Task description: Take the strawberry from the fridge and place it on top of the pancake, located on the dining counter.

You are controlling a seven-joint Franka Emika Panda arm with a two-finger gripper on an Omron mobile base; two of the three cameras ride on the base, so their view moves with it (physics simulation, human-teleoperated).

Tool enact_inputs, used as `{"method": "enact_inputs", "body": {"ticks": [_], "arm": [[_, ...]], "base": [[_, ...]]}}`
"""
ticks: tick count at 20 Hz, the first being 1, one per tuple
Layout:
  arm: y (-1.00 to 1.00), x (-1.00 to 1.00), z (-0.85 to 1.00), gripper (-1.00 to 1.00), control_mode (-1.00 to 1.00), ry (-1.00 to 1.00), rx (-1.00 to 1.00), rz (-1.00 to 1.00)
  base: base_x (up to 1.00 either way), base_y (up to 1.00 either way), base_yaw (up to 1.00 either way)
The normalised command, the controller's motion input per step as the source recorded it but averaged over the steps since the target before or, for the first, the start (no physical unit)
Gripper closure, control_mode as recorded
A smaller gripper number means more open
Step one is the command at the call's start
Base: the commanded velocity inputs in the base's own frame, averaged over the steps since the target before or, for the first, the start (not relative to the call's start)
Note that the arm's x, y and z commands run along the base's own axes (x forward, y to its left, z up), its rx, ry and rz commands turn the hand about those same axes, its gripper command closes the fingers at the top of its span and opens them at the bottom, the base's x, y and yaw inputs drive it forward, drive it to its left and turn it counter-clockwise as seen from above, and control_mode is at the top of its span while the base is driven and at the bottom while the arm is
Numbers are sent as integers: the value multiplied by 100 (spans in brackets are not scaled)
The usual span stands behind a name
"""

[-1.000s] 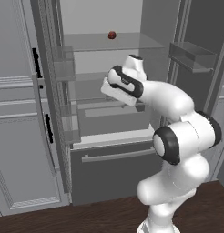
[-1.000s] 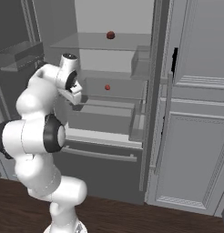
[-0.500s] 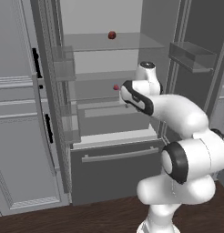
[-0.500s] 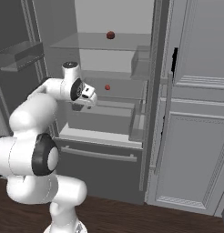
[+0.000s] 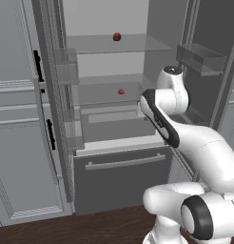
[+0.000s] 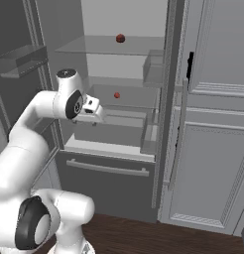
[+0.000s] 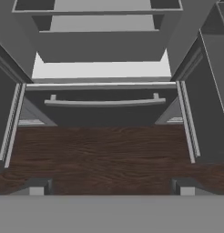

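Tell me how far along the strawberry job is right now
Done: the fridge doors stand open, showing two small red fruits, one on the upper glass shelf and one on the shelf below. In hand: nothing; the gripper is open and empty, in front of the lower shelves. Left: grasping the strawberry, carrying it to the pancake.

Left base view sits behind the arm's left, right base view behind its right, both facing forward and slightly down into the open fridge [image 5: 109,95], mid distance; they share its glass shelves [image 6: 114,45] and lower drawer [image 5: 123,178]. Hand view looks steeply down past the fingertips [image 7: 36,186], closer in: drawer handle [image 7: 104,103] beyond the fingers, wood floor [image 7: 104,154] just ahead of them.
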Motion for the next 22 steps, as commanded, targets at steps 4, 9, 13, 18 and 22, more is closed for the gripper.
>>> {"method": "enact_inputs", "body": {"ticks": [4, 9, 13, 18, 22], "arm": [[0, -100, 17, -100, -100, 7, 10, -8], [0, -100, -4, -100, -100, -8, 4, -7], [4, -62, -18, -100, -100, -13, -13, 0], [0, -37, -22, -100, -100, -11, -2, 1], [0, -28, -31, -100, -100, -2, 0, 2]], "base": [[0, 0, 0], [0, 0, 0], [0, 0, 0], [0, 0, 0], [0, 0, 0]]}}
